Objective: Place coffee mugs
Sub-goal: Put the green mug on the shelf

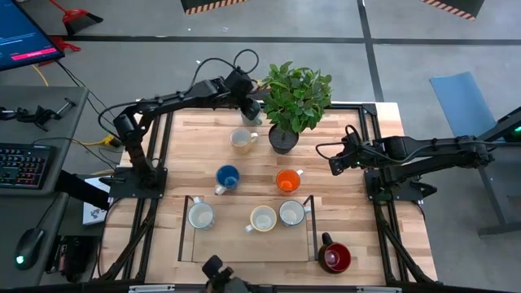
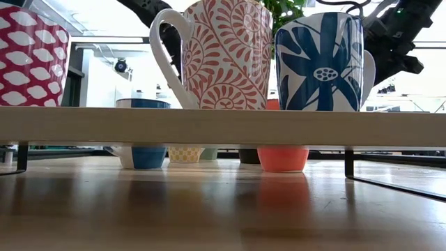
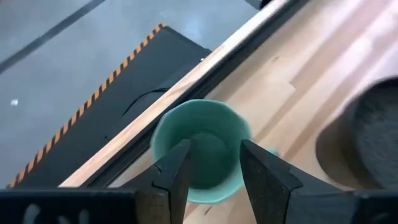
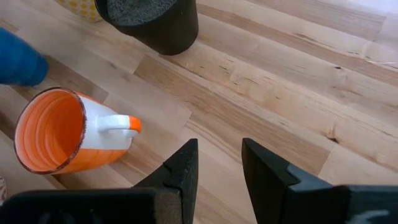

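Note:
My left gripper [image 1: 251,108] reaches to the table's far edge, next to the plant, open and pointing down over the teal green mug [image 3: 205,134]. One finger [image 3: 177,171] is over the mug's hollow, the other [image 3: 264,180] at its rim. My right gripper [image 1: 334,163] hovers open at the table's right, right of the orange mug [image 4: 59,134], touching nothing. A cream mug [image 1: 242,138], a blue mug [image 1: 227,177] and the orange mug [image 1: 288,180] stand mid-table. Three white mugs [image 1: 262,218] stand on the near rack. A dark red mug [image 1: 334,257] stands at the near right. My left gripper stands over the teal mug's open top [image 3: 221,118] from above, with the rim between its fingers. I cannot tell whether either finger touches the mug.
The dark pot [image 1: 282,140] with the leafy plant stands right beside my left gripper. The raised rack [image 1: 312,228] takes up the table's near middle. The low view shows its three patterned mugs [image 2: 216,52] close up. Bare wood lies between the orange mug and my right gripper.

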Motion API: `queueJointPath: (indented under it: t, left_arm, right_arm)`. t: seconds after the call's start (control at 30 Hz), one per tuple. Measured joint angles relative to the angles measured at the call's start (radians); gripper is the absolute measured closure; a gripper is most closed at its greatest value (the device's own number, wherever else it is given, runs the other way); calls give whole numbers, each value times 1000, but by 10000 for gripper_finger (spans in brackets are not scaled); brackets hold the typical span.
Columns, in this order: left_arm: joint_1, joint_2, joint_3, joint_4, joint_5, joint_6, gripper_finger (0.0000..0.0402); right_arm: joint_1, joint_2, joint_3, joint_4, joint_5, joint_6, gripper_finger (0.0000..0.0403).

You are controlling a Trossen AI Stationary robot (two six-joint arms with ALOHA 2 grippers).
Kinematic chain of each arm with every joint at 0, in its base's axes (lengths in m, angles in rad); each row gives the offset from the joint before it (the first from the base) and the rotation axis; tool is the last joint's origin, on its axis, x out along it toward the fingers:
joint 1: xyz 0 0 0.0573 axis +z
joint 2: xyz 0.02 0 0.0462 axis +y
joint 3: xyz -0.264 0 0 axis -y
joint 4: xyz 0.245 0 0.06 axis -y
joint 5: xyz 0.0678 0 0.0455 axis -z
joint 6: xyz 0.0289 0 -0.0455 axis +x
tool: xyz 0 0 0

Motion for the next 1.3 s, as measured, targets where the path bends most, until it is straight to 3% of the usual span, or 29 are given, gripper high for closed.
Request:
queueJointPath:
  t: [0.27, 0.77, 1.3]
  left_arm:
    - [36, 39, 3, -1, 3, -86, 272]
    - [40, 130, 2, -53, 13, -92, 272]
    - [55, 107, 2, -26, -19, -117, 272]
  right_arm:
    - [0, 0, 0, 0, 0, -11, 300]
    - [0, 0, 0, 17, -11, 0, 300]
    - [0, 0, 0, 29, -14, 0, 300]
